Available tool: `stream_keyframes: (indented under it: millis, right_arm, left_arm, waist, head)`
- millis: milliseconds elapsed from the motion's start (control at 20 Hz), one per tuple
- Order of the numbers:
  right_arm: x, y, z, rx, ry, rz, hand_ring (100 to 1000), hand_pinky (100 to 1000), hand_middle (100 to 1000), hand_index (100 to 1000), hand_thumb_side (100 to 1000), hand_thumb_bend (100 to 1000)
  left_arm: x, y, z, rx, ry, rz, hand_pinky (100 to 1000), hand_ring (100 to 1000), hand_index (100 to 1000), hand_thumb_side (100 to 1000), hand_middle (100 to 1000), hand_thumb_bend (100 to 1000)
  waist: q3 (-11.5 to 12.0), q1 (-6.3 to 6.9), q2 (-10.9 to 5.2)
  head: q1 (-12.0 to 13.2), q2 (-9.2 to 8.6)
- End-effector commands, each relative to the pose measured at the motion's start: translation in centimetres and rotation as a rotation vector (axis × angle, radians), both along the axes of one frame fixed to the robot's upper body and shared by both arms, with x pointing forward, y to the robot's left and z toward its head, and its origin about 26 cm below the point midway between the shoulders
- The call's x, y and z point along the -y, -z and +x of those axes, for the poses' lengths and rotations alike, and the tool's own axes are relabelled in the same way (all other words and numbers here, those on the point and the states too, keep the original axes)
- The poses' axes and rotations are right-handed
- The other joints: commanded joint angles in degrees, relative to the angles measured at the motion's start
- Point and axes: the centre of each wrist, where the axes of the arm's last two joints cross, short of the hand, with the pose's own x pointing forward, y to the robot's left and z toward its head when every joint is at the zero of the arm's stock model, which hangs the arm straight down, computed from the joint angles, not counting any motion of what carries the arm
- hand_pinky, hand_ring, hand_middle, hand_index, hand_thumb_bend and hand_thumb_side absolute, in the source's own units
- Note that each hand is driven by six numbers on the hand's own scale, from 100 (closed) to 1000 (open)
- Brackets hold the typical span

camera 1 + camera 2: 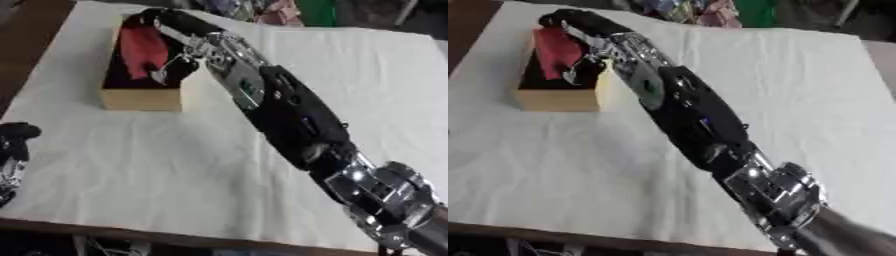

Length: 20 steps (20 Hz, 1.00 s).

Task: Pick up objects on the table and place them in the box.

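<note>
A wooden box (140, 98) with a dark inside stands at the far left of the white-covered table. A red object (143, 50) is still above its floor, at my right hand. My right arm stretches diagonally from the lower right corner, and my right hand (171, 25) hangs over the box, right above and against the red object. Whether the hand holds the red object is hidden by the hand itself. My left hand (14, 150) rests at the left edge of the left eye view, near the table's front, fingers relaxed and holding nothing.
A white cloth (157, 165) covers the table, with its front edge (175, 239) low in view. Coloured clutter (280, 12) sits beyond the far edge. A brown floor strip (26, 45) runs along the left side.
</note>
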Motion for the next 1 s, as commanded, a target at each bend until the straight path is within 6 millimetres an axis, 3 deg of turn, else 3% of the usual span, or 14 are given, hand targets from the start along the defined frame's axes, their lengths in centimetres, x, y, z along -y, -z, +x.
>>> stream_keyframes:
  millis: [50, 300, 550, 850, 900, 1000]
  right_arm:
    - [0.3, -0.9, 0.2, 0.038, 0.019, 0.027, 1000, 947, 954, 996, 142, 241]
    - [1.0, -1.2, 0.2, 0.059, 0.029, 0.05, 1000, 946, 941, 996, 112, 232]
    - [2.8, -2.5, 0.1, 0.108, 0.063, 0.105, 1000, 938, 923, 992, 100, 210]
    - [7.3, -3.1, -0.1, 0.143, 0.152, 0.204, 1000, 922, 909, 995, 100, 158]
    - [8.3, -3.0, -0.2, 0.146, 0.172, 0.226, 1000, 918, 908, 997, 100, 100]
    - [10.3, -2.9, -0.4, 0.148, 0.217, 0.28, 1000, 913, 904, 999, 100, 121]
  left_arm:
    - [0.0, -0.6, 0.1, 0.021, 0.003, -0.002, 1000, 813, 759, 291, 688, 100]
    - [-0.2, -0.4, 0.0, 0.017, -0.003, -0.003, 1000, 813, 759, 290, 688, 100]
    - [-0.3, -0.3, -0.1, 0.013, -0.013, -0.005, 1000, 813, 758, 289, 688, 100]
    - [-0.7, -0.1, -0.3, 0.009, -0.031, -0.008, 1000, 813, 758, 288, 688, 100]
    - [-0.7, -0.1, -0.3, 0.009, -0.034, -0.008, 1000, 813, 758, 288, 688, 100]
    - [-0.8, 0.0, -0.3, 0.009, -0.041, -0.009, 1000, 813, 758, 288, 688, 100]
  waist:
    - [-0.05, 0.49, -1.06]
    - [-0.25, 0.66, -1.27]
    - [-0.91, 0.86, -1.65]
    - [-1.89, 1.09, -1.84]
    - [-2.06, 1.13, -1.85]
    - [-2.43, 1.19, -1.83]
  head:
    - [0.12, -0.53]
    - [0.3, -0.4]
    - [0.82, -0.17]
    - [1.93, -0.02]
    - [2.08, -0.03]
    - [2.41, -0.04]
